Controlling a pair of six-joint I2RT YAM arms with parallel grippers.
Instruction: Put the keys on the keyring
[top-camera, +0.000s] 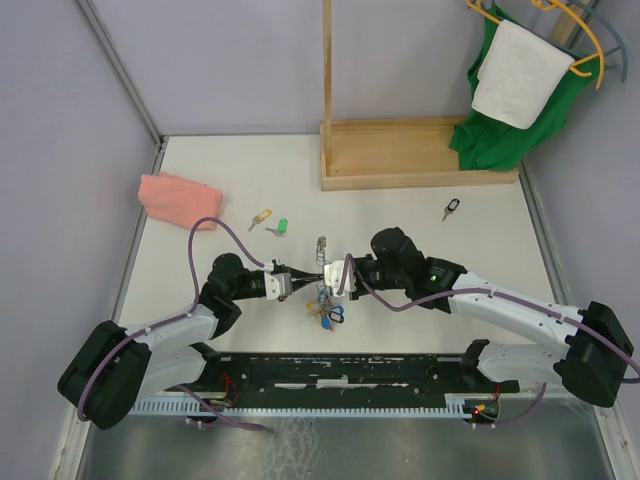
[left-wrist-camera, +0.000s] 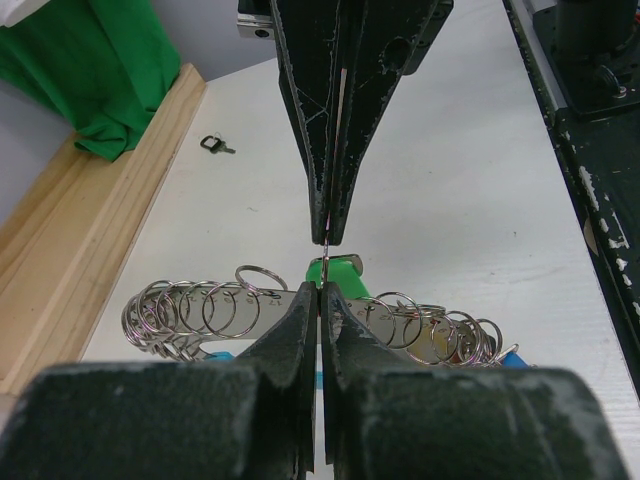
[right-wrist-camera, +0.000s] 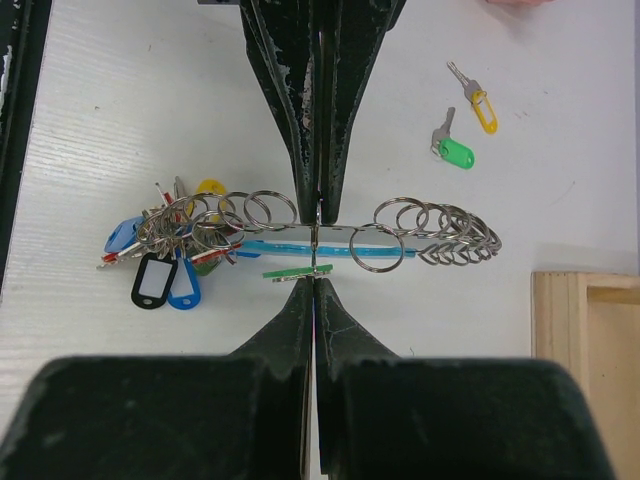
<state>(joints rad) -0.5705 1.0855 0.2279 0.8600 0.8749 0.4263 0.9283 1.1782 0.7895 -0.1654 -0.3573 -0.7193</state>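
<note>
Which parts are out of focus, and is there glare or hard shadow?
Left wrist view: the left gripper blurs toward the lens, the keyring is sharp. Right wrist view: same blur at the bottom, loose keys crisp. Top external view: even light, soft shadows, no harsh glare.

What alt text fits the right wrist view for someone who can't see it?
Two closed claws, the right claw from below and the left claw from above, meet tip to tip at the middle of the keyring. A yellow-tagged key and a green-tagged key lie loose at upper right.
</note>
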